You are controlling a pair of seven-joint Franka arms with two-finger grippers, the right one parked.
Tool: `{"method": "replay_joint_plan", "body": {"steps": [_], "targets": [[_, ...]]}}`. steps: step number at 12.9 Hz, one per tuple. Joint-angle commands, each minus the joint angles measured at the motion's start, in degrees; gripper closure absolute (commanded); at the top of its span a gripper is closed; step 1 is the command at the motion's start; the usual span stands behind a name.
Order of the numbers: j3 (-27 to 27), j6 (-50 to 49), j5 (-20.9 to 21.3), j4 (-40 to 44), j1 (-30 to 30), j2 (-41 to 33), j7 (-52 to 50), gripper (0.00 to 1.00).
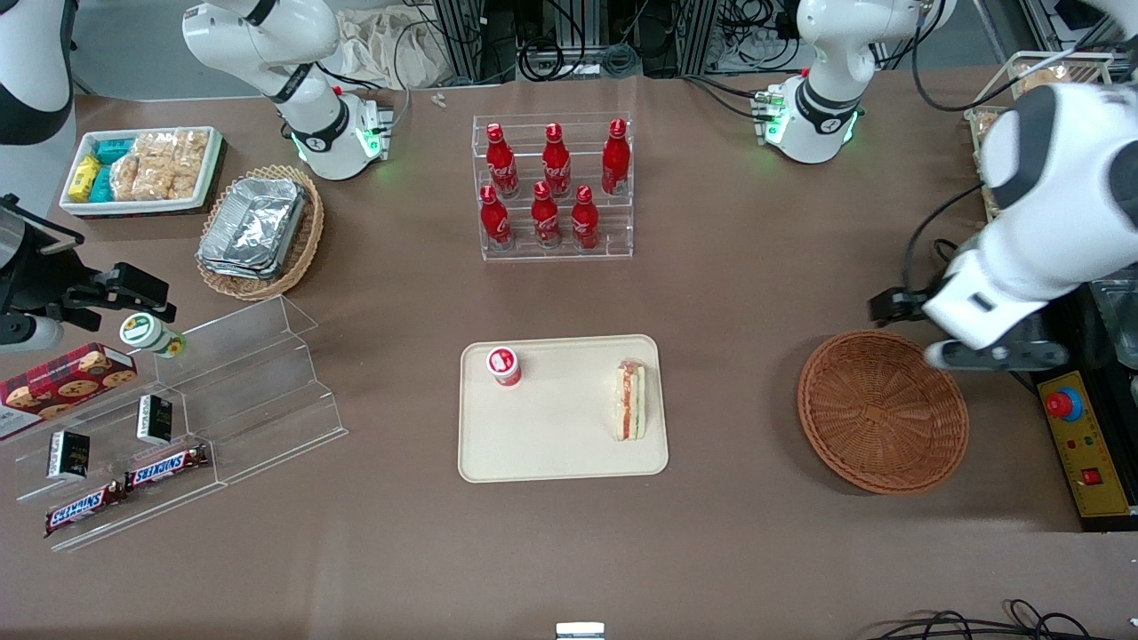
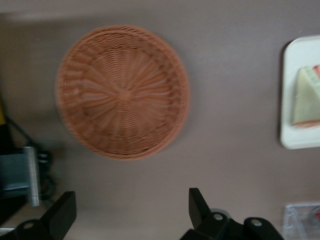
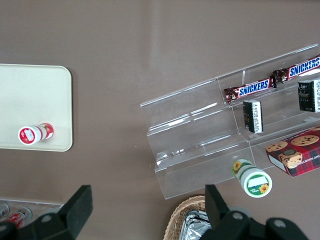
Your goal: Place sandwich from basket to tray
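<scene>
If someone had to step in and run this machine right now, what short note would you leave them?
Gripper: open and holding nothing, above the table beside the basket.
Sandwich: lying on the tray, near the edge that faces the basket; a small red-lidded cup stands on the same tray.
Basket: nothing in it.
Done: the sandwich is out of the basket and on the tray.
Left: apparently nothing beyond parking the arm.

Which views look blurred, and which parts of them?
Front view: the working arm above the basket is smeared, while the sandwich on the tray is sharp. Left wrist view: the basket looks soft, with the open gripper near it. Right wrist view: sharp.
</scene>
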Motion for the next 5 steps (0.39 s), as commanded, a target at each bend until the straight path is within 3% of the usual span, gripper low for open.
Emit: {"method": "replay_joint_plan", "body": {"steps": [1,5], "targets": [[6.8,-0.1,-1.6,-3.8,-2.7,-4.3,13.2,0.00],[7.7,-2.2,-1.4,0.5,-2.2,-1.8,18.0,0.00]]}}
